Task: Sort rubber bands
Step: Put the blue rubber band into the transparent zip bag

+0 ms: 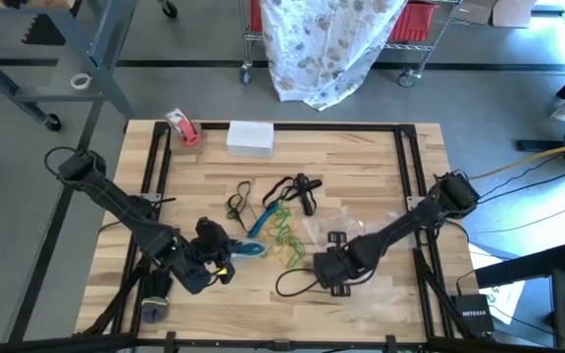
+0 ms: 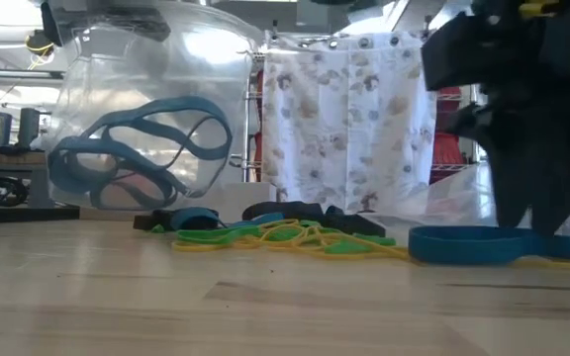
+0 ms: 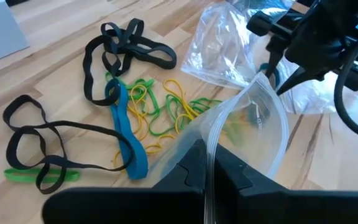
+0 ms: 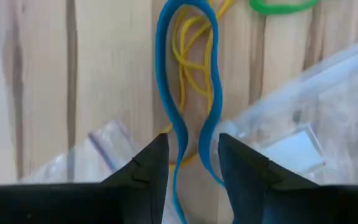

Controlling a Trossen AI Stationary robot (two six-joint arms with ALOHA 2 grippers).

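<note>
Loose rubber bands lie mid-table: black ones (image 1: 297, 191) (image 3: 123, 50), a yellow and green pile (image 1: 282, 235) (image 2: 285, 237) and a blue one (image 3: 126, 137). My left gripper (image 1: 214, 257) (image 3: 209, 180) is shut on a clear bag (image 2: 137, 119) that holds several blue bands (image 2: 127, 158). My right gripper (image 1: 324, 267) (image 4: 192, 155) is open and points down. Its fingertips stand on either side of another blue band (image 4: 185, 93) (image 2: 483, 242), which stands on edge on the wood over a yellow band. I cannot tell whether they touch it. My left gripper pinches the clear bag by its ribbed zip edge (image 3: 211, 149) between the two fingers. The bag's mouth (image 3: 260, 118) gapes toward the right gripper. In the low view the bag stands lifted, its lower end (image 2: 132, 203) close to the tabletop.
More clear bags (image 1: 361, 230) (image 3: 222, 43) lie by the right gripper. A red-and-white tape roll (image 1: 182, 127) and a white box (image 1: 250, 137) sit near the far edge. A black cable loop (image 1: 292, 284) lies near the right gripper. Black frame rails (image 1: 405, 167) run along both table sides.
</note>
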